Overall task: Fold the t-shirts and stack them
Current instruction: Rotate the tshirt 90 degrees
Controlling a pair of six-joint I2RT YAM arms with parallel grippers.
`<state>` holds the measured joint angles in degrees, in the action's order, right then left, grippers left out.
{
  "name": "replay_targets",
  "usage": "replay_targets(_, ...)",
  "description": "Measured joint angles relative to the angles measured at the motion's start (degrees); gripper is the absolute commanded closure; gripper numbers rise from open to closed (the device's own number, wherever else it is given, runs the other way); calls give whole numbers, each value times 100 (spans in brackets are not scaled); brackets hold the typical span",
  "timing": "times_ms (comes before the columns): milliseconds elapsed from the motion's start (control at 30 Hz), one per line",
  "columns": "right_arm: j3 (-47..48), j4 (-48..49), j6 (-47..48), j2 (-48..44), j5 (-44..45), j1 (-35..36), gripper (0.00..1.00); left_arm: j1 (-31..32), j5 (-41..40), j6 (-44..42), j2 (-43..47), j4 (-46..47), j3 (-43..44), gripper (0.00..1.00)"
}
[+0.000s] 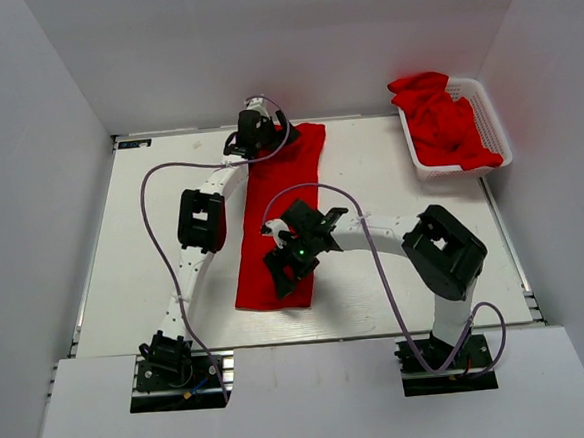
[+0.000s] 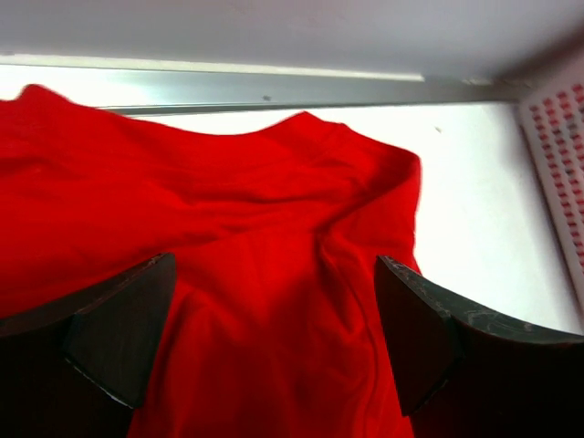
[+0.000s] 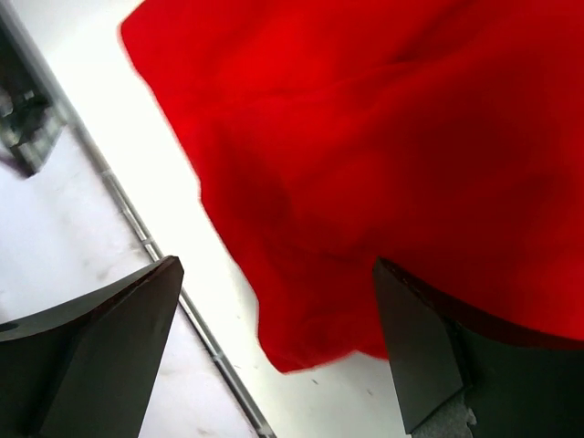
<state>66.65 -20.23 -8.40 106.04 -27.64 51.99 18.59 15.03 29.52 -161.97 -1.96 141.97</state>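
A red t-shirt (image 1: 277, 215) lies folded into a long narrow strip down the middle of the table. My left gripper (image 1: 256, 133) hovers over its far end, jaws open; the wrist view shows rumpled red cloth (image 2: 274, 274) between the open fingers. My right gripper (image 1: 287, 261) is above the strip's near end, jaws open; its wrist view shows the shirt's near corner (image 3: 310, 338) between the fingers. More red t-shirts (image 1: 443, 118) lie heaped in the white basket (image 1: 489, 115).
The white lattice basket stands at the far right corner and shows at the right edge of the left wrist view (image 2: 561, 155). The table's metal back rail (image 2: 274, 88) runs just behind the shirt. White walls enclose the table.
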Motion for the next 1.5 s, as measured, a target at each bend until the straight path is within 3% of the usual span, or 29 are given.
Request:
replay_targets(333, 243, -234, -212, -1231, 1482, -81, 10, -101, -868, -11, 1010, -404, -254, 0)
replay_targets(533, 756, -389, -236, -1451, 2568, -201, 10, -208, -1296, -428, 2614, -868, -662, 0)
replay_targets(667, 1172, -393, -144, -1357, 3211, -380, 10, -262, -1921, -634, 4100, -1458, -1681, 0)
replay_targets(900, 3220, -323, 293, 133, 3783, -787, 10, -291, -3279, -94, 6415, -2846, -4822, 0)
replay_targets(1100, 5375, -271, 822, 2068, 3884, -1051, 10, -321, -3342, 621, 7305, -3803, -7278, 0)
replay_targets(1300, 5772, 529, 1327, 2988, 4011, -1182, 10, -321, -2846, 1062, 8356, -4172, -8537, 0)
replay_targets(1500, 5864, 1550, 1602, 3414, 3963, -1213, 10, -321, -2446, 1141, 9009, -4151, -9114, 0)
